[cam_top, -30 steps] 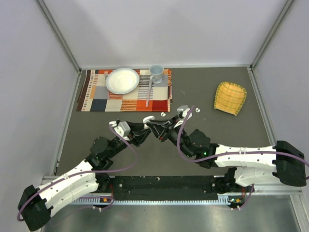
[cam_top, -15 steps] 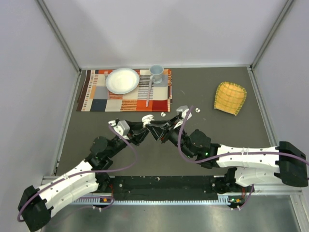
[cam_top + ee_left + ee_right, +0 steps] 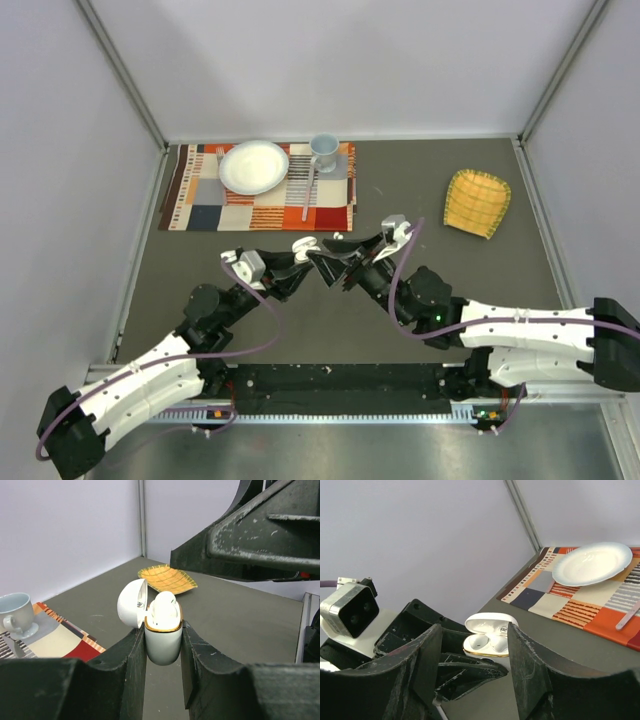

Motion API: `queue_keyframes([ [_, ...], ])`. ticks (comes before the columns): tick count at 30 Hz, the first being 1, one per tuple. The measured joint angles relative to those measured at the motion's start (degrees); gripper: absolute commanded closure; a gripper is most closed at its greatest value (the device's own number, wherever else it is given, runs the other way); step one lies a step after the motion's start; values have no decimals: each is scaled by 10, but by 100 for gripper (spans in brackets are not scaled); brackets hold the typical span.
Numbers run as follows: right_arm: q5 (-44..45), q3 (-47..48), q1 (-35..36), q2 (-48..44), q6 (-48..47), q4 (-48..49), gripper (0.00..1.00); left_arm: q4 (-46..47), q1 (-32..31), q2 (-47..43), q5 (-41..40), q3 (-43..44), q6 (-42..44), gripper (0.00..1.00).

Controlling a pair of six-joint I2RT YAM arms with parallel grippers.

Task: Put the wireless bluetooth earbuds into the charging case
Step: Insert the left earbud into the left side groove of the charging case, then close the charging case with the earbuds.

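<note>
My left claw (image 3: 163,634) is clamped on the charging case (image 3: 163,649) at the centre of the left wrist view, with one finger (image 3: 131,655) pressed to each side of its lower half; the case stands upright, its gold-rimmed mouth facing up, and its lid (image 3: 132,603) is swung open to the left; the white inside shows at the mouth, with no earbud seated in the case.

In the top view the case is the small white spot at the middle of the frame, where my two arms meet; my right claw (image 3: 328,252) hangs just to the right of it there; in the left wrist view that same claw fills the upper right as a dark, scuffed bar above the case. Its fingers (image 3: 417,675) are spread apart with nothing between them; through the gap I see the open case at the lower centre of the right wrist view, lid tipped back; from that side I see that both wells are empty.

In the upper left of the top view lies a striped placemat (image 3: 260,200) bearing a plate (image 3: 253,166), a cup (image 3: 323,150) and a knife (image 3: 309,190); a yellow dish (image 3: 477,202) sits at the upper right on the dark table (image 3: 450,270).
</note>
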Motion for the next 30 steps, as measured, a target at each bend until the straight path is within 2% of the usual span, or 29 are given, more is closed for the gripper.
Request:
queue_keyframes([
  [1, 2, -1, 0, -3, 0, 0, 35, 0, 0, 0, 0, 0, 0, 100],
  [3, 4, -5, 0, -11, 0, 2, 25, 2, 0, 0, 0, 0, 0, 100],
  [6, 14, -16, 0, -30, 8, -4, 20, 2, 0, 0, 0, 0, 0, 100],
  [10, 32, -23, 0, -59, 14, -23, 4, 2, 0, 1, 0, 0, 0, 100],
  [12, 51, -23, 0, -75, 26, -39, 1, 2, 0, 2, 0, 0, -1, 100],
  [16, 87, -21, -3, -110, 53, -95, 1, 3, 0, 8, 0, 0, -5, 100],
  [19, 108, 14, -12, -116, 78, -193, 1, 3, 0, 15, 0, 0, -8, 100],
  [24, 160, 131, -42, -76, 137, -391, 1, -5, 0, 21, 0, 1, -2, 100],
  [27, 135, 183, -103, -50, 183, -498, 1, -7, 0, 21, 0, 2, 1, 100],
  [30, 67, 188, -174, -42, 219, -558, 1, -11, 0, 20, 3, 4, 1, 100],
])
